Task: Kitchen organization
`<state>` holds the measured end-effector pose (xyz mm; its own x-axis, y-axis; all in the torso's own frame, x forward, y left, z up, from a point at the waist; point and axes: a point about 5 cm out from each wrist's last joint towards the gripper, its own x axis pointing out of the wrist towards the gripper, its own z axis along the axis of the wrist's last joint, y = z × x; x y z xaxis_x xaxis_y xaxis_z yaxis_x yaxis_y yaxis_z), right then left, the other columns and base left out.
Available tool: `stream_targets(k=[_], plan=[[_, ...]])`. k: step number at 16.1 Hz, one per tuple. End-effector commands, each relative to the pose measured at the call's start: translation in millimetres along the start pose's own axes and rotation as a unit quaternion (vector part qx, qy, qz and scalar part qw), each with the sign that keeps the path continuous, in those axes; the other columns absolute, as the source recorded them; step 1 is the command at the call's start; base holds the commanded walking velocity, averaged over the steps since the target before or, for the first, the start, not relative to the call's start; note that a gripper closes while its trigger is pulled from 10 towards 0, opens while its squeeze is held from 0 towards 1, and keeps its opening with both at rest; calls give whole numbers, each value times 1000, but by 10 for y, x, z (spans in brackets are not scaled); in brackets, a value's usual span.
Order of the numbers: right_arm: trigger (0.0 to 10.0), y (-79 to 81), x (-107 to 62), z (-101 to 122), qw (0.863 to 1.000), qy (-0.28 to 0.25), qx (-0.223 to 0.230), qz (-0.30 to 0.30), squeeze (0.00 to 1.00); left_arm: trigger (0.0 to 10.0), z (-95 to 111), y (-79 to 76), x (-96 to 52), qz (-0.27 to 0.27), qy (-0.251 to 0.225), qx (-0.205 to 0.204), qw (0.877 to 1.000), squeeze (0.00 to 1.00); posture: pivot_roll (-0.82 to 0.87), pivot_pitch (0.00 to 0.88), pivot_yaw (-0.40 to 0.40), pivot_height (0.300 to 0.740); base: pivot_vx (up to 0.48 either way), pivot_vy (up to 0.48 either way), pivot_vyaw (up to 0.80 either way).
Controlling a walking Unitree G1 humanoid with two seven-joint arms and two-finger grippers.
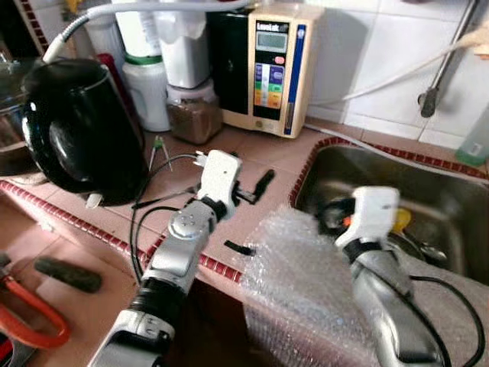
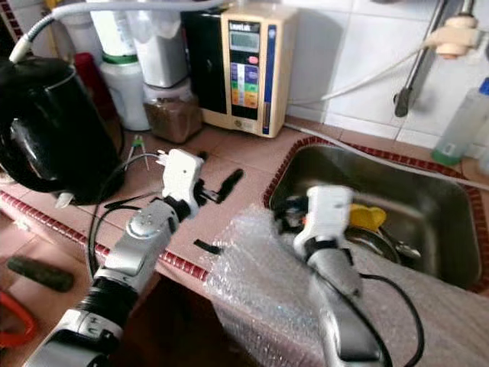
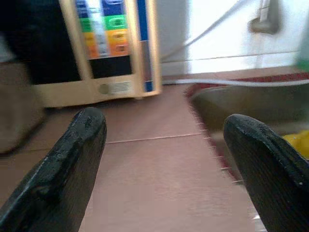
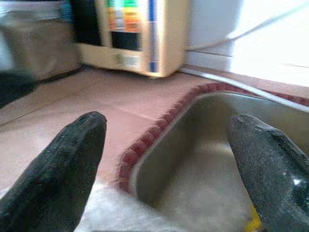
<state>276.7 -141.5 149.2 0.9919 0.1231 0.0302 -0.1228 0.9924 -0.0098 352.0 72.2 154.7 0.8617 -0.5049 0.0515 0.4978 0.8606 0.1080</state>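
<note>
My left gripper (image 1: 256, 189) hovers low over the pink tiled counter (image 1: 252, 157), open, with bare tile between its fingers (image 3: 72, 159). Ahead of it stands a beige water ioniser (image 1: 271, 65). My right gripper (image 4: 166, 159) is open at the near left corner of the steel sink (image 1: 435, 180), and its white wrist (image 1: 372, 214) sits above a sheet of bubble wrap (image 1: 298, 283) that drapes over the counter's front edge. A yellow object (image 1: 401, 220) lies in the sink, just past that wrist.
A black kettle (image 1: 80, 130) fills the counter's left end, with black cables (image 1: 164, 199) trailing from my left arm beside it. White containers (image 1: 145, 84) and a jar of brown powder (image 1: 195, 115) line the back. A green bottle (image 1: 475, 141) stands at the far right. Red scissors (image 1: 30, 317) lie lower left.
</note>
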Motion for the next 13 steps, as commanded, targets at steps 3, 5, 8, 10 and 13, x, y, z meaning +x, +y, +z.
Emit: stream_targets(k=[3,5,8,10,13], plan=[[10000,186,-79,32,996,0,-10,89,1000,10000,-180,158,-68,60,39,40,997,1000,2,0,12,740,0,0,0],[10000,244,-93,25,994,5,-18,109,1000,10000,-213,218,-75,76,53,62,994,1000,3,0,13,740,0,0,0],[10000,319,-124,-3,991,12,-23,133,1000,10000,-292,422,-125,115,91,90,985,0,7,0,15,740,0,0,0],[10000,378,-135,2,987,12,-29,154,1000,10000,-386,462,-139,126,126,98,979,0,10,0,16,740,0,0,0],[10000,458,-143,21,984,11,-31,176,1000,10000,-434,426,-112,126,145,99,976,0,10,0,15,740,0,0,0]])
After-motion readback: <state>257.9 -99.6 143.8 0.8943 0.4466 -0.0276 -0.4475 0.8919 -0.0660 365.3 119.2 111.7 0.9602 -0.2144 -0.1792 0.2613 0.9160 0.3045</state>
